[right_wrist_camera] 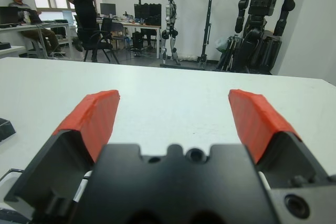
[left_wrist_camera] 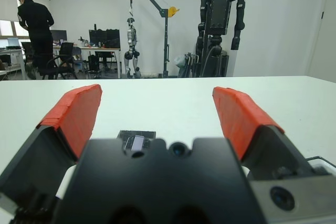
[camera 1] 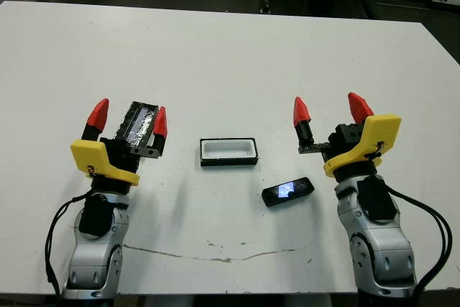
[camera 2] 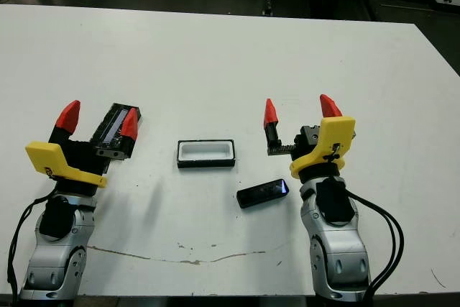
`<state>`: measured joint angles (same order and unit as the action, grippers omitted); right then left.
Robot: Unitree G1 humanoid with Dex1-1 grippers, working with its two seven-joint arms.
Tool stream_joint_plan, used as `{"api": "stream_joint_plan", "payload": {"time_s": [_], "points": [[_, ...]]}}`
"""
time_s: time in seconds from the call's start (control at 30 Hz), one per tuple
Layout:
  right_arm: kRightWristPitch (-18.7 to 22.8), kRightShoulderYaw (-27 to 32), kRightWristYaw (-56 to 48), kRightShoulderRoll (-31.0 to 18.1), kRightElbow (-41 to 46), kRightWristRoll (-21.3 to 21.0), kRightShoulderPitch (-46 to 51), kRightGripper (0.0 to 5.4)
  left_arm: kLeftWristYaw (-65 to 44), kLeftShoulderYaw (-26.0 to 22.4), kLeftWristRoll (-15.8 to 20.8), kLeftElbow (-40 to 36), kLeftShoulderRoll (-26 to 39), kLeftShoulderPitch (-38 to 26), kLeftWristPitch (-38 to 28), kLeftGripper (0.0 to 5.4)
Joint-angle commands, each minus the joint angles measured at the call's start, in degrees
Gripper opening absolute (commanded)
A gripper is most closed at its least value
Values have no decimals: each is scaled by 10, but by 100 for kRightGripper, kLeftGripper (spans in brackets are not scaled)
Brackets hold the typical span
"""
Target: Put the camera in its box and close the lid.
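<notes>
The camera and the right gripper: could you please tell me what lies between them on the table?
Nothing: in the left eye view only bare white table separates the camera from the open right gripper, which is just beyond and to its right.

Bright even overhead light, soft shadows, glare on table (camera 1: 230, 48) (mild)

— Item partly hidden?
— Lid (camera 1: 140, 126): near end covered by the left hand (camera 1: 129, 115); its far end alone is seen in the left wrist view.
— Cut off?
— Both forearms, at the bottom edge.
</notes>
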<state>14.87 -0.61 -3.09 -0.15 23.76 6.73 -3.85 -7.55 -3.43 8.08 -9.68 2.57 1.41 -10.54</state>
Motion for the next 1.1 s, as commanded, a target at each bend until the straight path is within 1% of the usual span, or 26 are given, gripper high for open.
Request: {"api": "stream_joint_plan", "payload": {"time_s": [0.03,0.17,0.23,0.4,0.47,0.57,0.67,0.77,0.87,0.97,1.0,1.03,1.1], "points": [[6,3,1,-3,-1,1,3,540,0,-1,-1,2,3,-1,4,539],[8,3,2,-3,2,3,7,540,-3,1,3,3,2,0,6,539],[12,2,2,-4,3,2,9,540,-1,1,-2,4,2,1,1,539],[4,0,-4,-7,0,1,6,540,3,0,-11,5,3,2,-2,539],[-3,4,-18,-17,-2,6,0,540,-1,-1,-3,5,2,2,-2,539],[-15,18,-53,-36,-7,27,-13,540,-4,-1,5,4,0,3,2,539],[-19,36,-93,-70,-11,44,-33,540,-3,-1,7,6,0,3,0,539],[-1,55,-143,-113,-13,75,-57,540,0,-1,3,7,0,4,-2,539],[32,74,-217,-176,-28,124,-93,540,4,-1,0,6,-1,4,-1,539],[87,86,-294,-251,-62,168,-143,540,1,-1,4,6,-1,4,-1,539],[100,86,-315,-272,-74,174,-158,540,0,-1,5,7,-1,4,-2,539],[105,83,-338,-292,-89,177,-173,540,1,-1,3,7,-1,4,-2,539],[102,71,-398,-332,-131,177,-208,540,3,0,-5,5,2,6,-1,539]]}}
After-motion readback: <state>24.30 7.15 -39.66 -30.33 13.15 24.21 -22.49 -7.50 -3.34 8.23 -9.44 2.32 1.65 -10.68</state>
